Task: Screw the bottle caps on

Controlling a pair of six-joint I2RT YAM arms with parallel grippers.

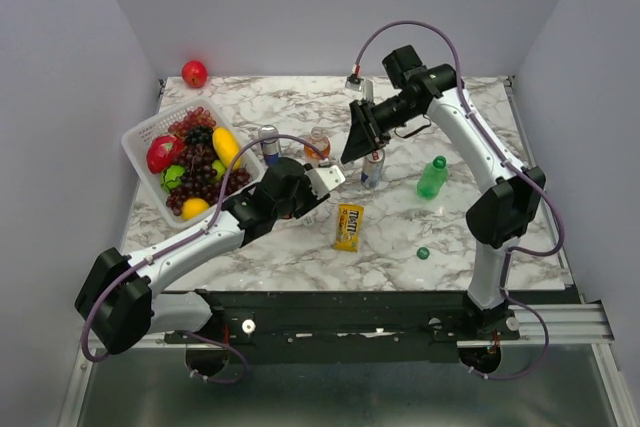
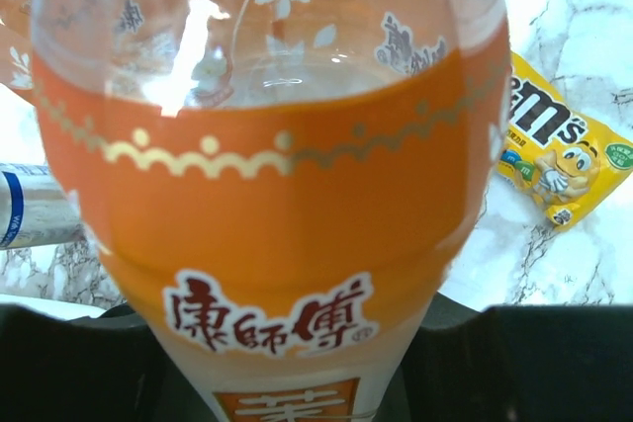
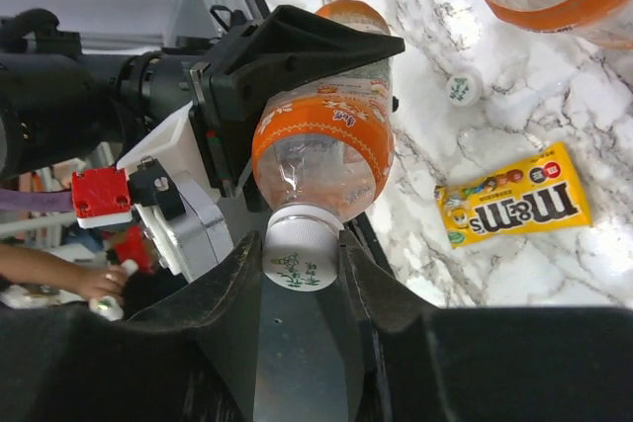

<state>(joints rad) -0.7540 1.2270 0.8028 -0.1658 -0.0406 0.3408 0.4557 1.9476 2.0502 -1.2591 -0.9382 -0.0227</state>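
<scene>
**A:** Where is the bottle that's being worked on?

**B:** The clear plastic bottle with the orange label [image 3: 321, 135] is held tilted above the marble-patterned counter [image 1: 295, 259]. The left hand [image 1: 312, 187] has its black fingers [image 3: 297, 42] clamped round the body. From above, the two hands hide nearly all of it.

**A:** And its cap?

**B:** A white plastic screw cap [image 3: 299, 258] sits on that bottle's neck. The right hand [image 3: 300, 242] is pinched narrow on it, one finger on each side. I can't tell whether the threads have caught.

**A:** What does the left wrist camera show?

**B:** Mostly the label, and the bottle's top and base are cut off. Past it there is a yellow candy packet [image 2: 559, 155], a slice of a blue and silver drink can [image 2: 30, 207] and part of another orange-labelled bottle.

**A:** What about the other bottles?

**B:** A second orange-labelled bottle [image 1: 317, 145] stands behind the left hand, not far from a white plastic basket of fruit [image 1: 140, 175]. Its mouth is too small to read from above, and the right wrist view cuts it off at the frame edge. A loose white cap [image 3: 463, 86] lies on the counter beside it. A translucent green plastic bottle [image 1: 432, 177] stands upright further right. A dark green cap [image 1: 423, 253] lies apart from it, nearer the arm bases.
</scene>
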